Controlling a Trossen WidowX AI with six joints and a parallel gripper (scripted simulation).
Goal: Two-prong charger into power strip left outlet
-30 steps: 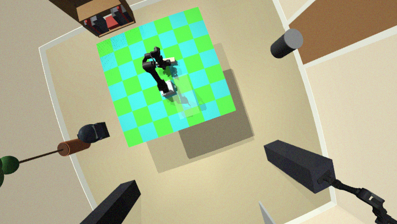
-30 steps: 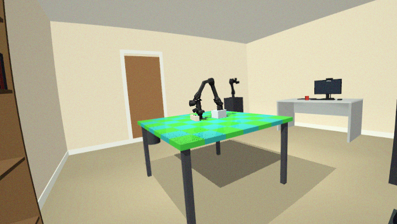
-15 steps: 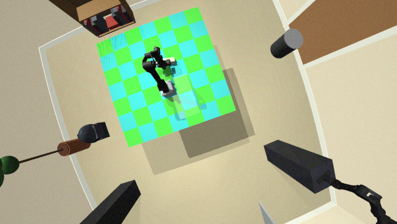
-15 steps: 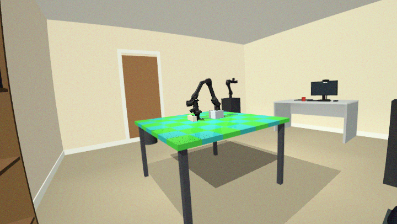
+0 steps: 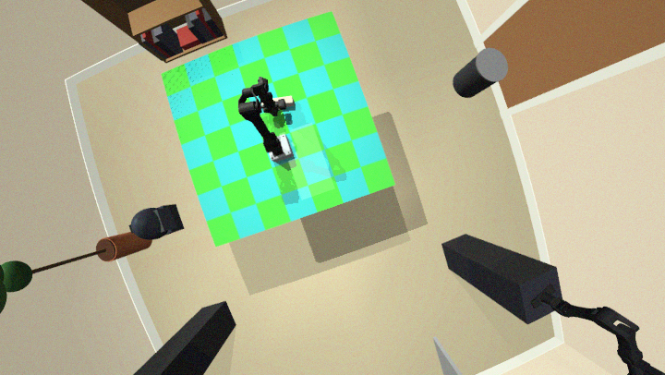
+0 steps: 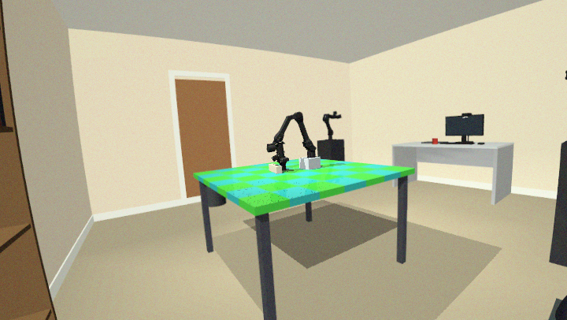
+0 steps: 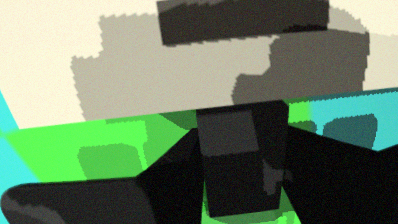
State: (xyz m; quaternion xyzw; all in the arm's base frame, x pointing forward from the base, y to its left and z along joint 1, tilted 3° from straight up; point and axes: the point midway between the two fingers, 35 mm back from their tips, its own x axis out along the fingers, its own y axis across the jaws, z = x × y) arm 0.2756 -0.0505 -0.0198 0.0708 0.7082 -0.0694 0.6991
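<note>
The cream power strip (image 5: 289,102) (image 6: 275,168) (image 7: 45,55) lies on the checkered table, and its long side faces the charger. My gripper (image 5: 273,111) (image 6: 283,165) (image 7: 231,132) is shut on the black charger (image 7: 230,182), low over the table beside the strip. In the wrist view, the charger's front edge meets the lower edge of the strip's side, with no clear gap. No prongs show, and how deep they sit cannot be told. The outlet openings cannot be seen. The charger is too small to make out in the top and exterior views.
The green and cyan checkered table (image 5: 358,153) (image 6: 345,180) carries the arm and a white block (image 5: 286,150) (image 6: 312,162) at its base. Shadows of the arm fall across the strip and table. A bookshelf (image 5: 164,18) stands beyond one table corner.
</note>
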